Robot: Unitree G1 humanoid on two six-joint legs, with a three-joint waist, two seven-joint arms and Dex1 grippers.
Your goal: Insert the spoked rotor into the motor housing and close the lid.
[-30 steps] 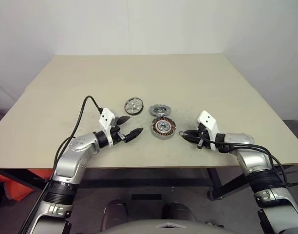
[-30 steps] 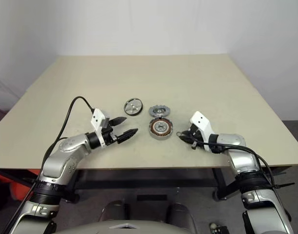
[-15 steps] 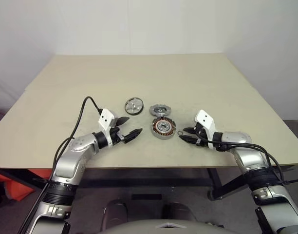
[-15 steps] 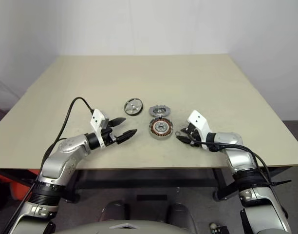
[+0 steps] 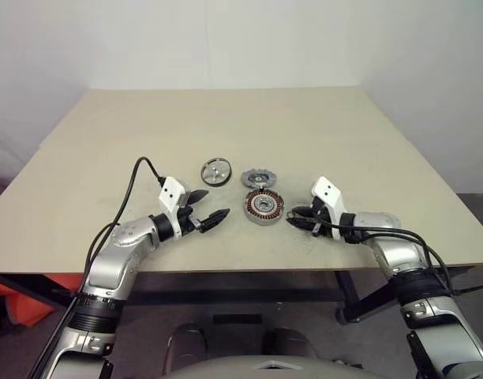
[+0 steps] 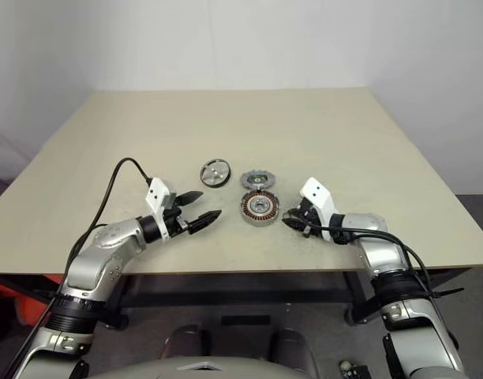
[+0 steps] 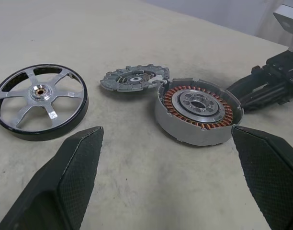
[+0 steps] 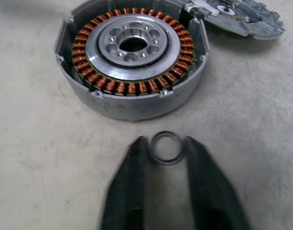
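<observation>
Copper-wound housing (image 8: 132, 57) sits between my wide-open left end effector (image 5: 208, 207) and right end effector (image 8: 166, 155), nearly shut around a small ring (image 8: 166, 147).

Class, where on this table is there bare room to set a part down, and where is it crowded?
Free: the tan table's far half beyond the shiny silver spoked rotor, and both side margins. Crowded: the near centre, where the rotor, dark notched lid, copper-wound grey motor housing and small metal ring sit between the left tool and right tool.

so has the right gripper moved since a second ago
Yes. The right gripper has crept left toward the motor housing, closing most of the gap.
</observation>
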